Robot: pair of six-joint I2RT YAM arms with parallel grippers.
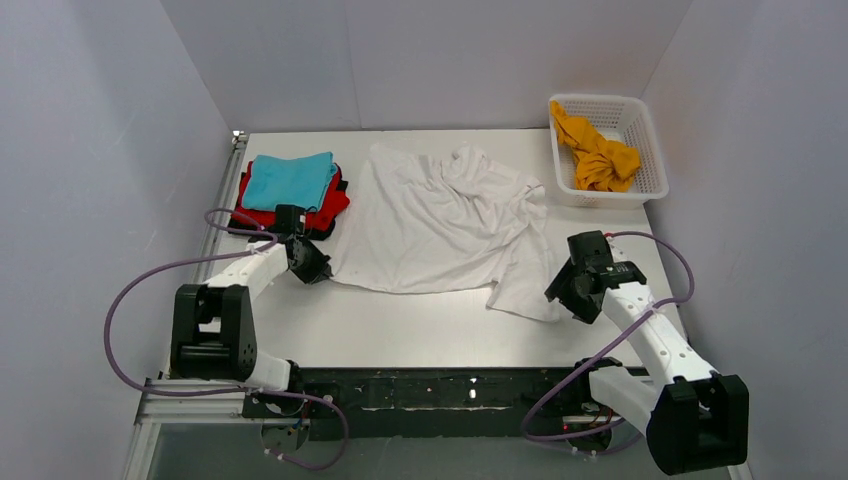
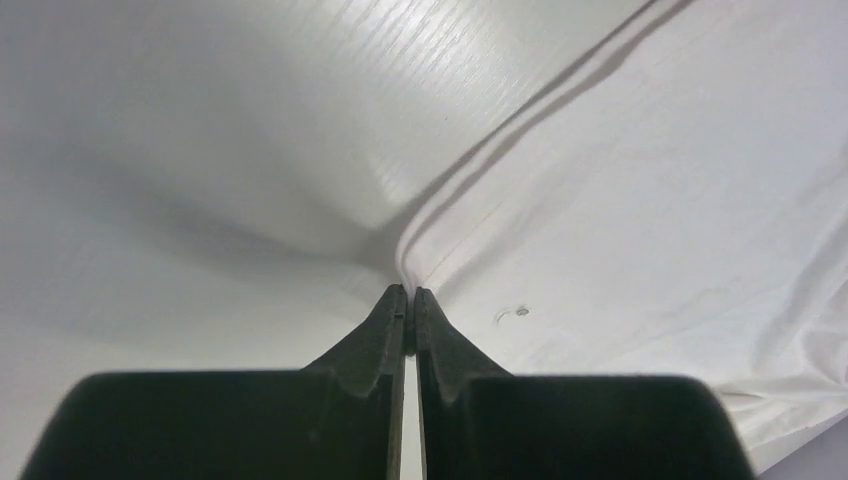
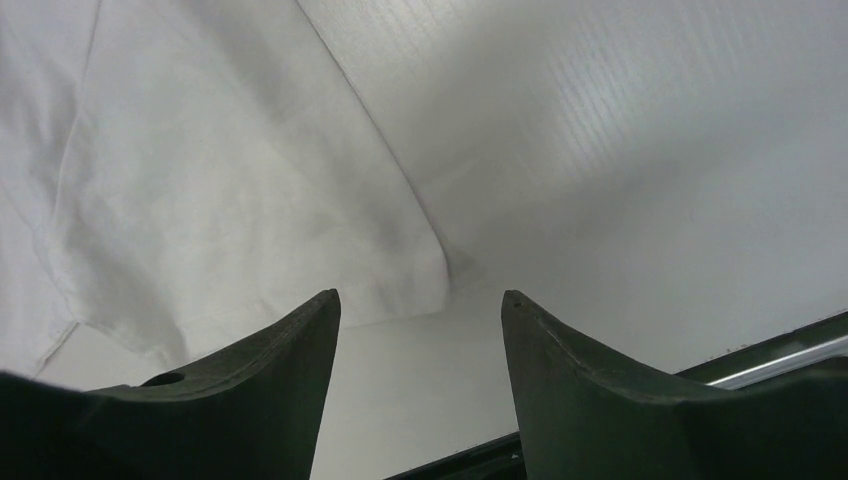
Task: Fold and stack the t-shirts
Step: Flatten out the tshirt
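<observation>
A soft teal t-shirt [image 1: 290, 180] is stacked, folded, on a red t-shirt [image 1: 330, 208] at far left. An orange-yellow t-shirt [image 1: 597, 155] is bunched in the white plastic lattice basket [image 1: 655, 165]. The large white t-shirt [image 1: 440, 220] is spread unfolded mid-table, its near hem apparently pinched by the closed left gripper [image 2: 410, 300]. The right gripper [image 3: 420, 297] is held apart at its other near corner.

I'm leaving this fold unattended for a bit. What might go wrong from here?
1. The left gripper is shut right at the hem edge of the white t-shirt; so thin a bite may slip on lifting.
2. The right gripper stands open, the shirt's corner just ahead of its fingers, not yet gripped; a one-sided lift would probably bunch the cloth.
</observation>
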